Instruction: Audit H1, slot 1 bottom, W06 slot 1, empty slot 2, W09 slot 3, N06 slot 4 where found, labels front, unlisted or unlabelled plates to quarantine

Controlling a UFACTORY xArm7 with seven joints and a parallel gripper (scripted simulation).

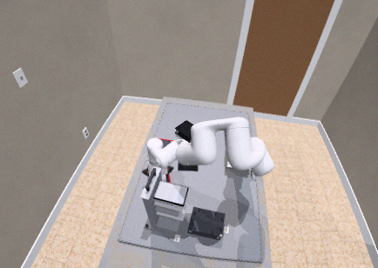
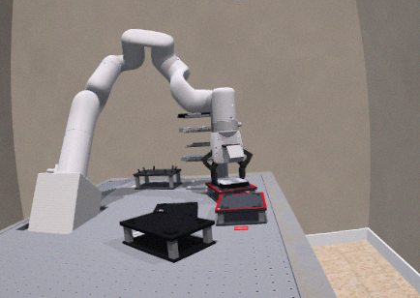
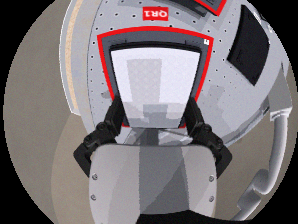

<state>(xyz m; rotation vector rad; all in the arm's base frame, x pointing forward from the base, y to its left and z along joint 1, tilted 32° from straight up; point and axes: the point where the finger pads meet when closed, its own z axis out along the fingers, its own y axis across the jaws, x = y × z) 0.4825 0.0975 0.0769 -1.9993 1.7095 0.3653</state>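
My gripper (image 2: pixel 227 168) is shut on a white plate (image 2: pixel 231 181), gripping its two long sides, as the wrist view (image 3: pixel 154 112) shows. The plate (image 3: pixel 154 79) (image 2: pixel 231 187) is flat and lies within the red frame of the farther quarantine nest, low on it; I cannot tell whether it rests on the nest. The nearer red quarantine nest (image 2: pixel 241 203) holds nothing. The plate hotel H1 (image 2: pixel 195 134) stands behind the gripper with its shelves partly hidden by the arm. From above, the hotel (image 1: pixel 167 199) shows a light panel on top. One ID label is readable: QR1.
A black square nest (image 2: pixel 166 224) on posts stands at the table's middle front. A low dark nest (image 2: pixel 157 176) stands at the back left. A small red deck label (image 2: pixel 240 228) lies before the near quarantine nest. The arm's base block (image 2: pixel 63 202) is at the left.
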